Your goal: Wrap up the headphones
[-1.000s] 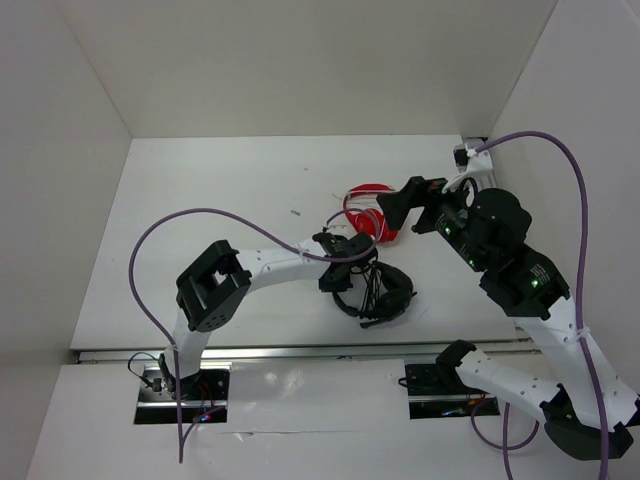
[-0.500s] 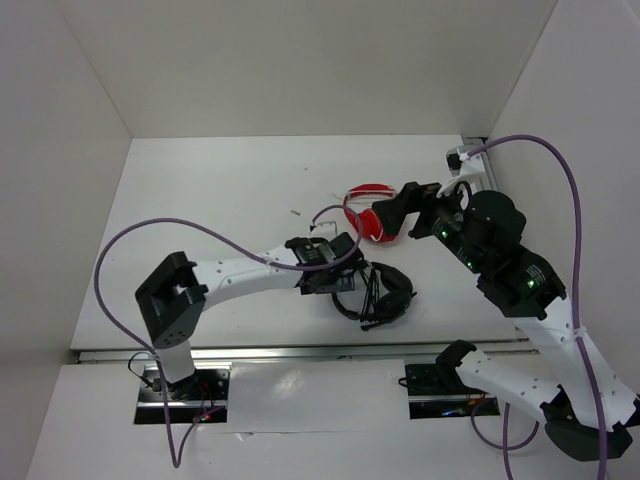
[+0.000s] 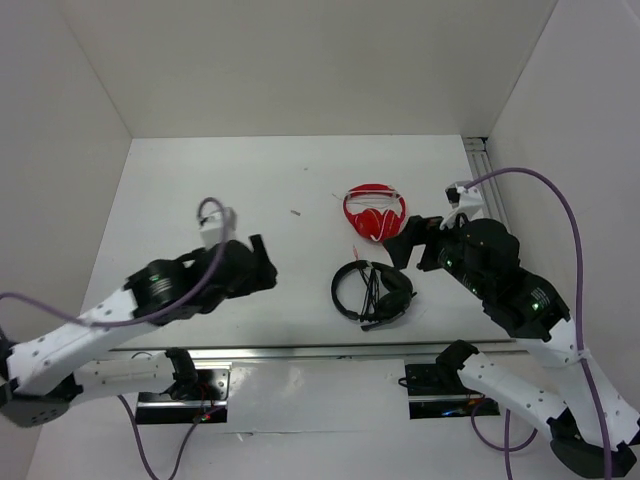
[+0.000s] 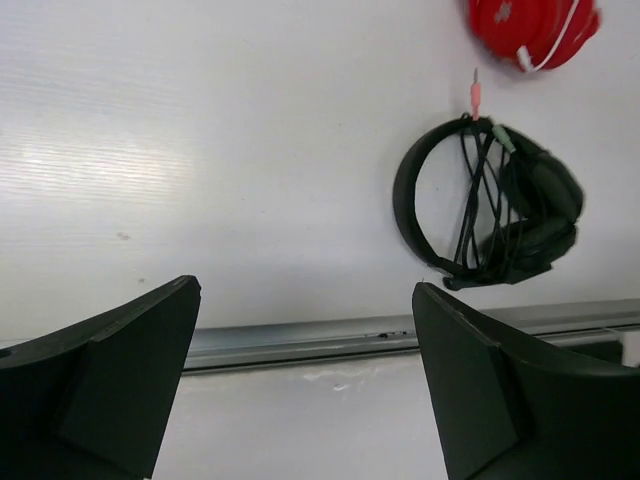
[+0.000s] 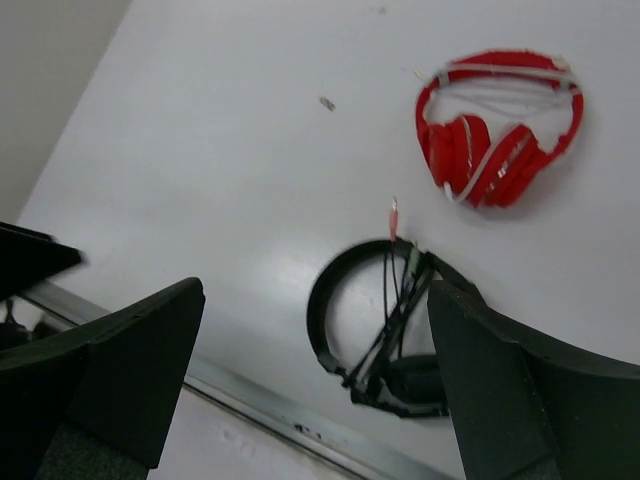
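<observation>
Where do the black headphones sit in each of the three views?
Top external: black headphones right of centre, near the front rail.
Left wrist: headphones at right, mid-height.
Right wrist: headphones lower middle, slightly right.
Shared landmark: red headphones, just above them in every view.

White table (image 3: 190, 180) w/ black headphones (image 3: 395, 290) (cable (image 4: 472, 190) bunched across band) near front edge, red-and-white headphones (image 3: 374, 213) just behind.
</observation>
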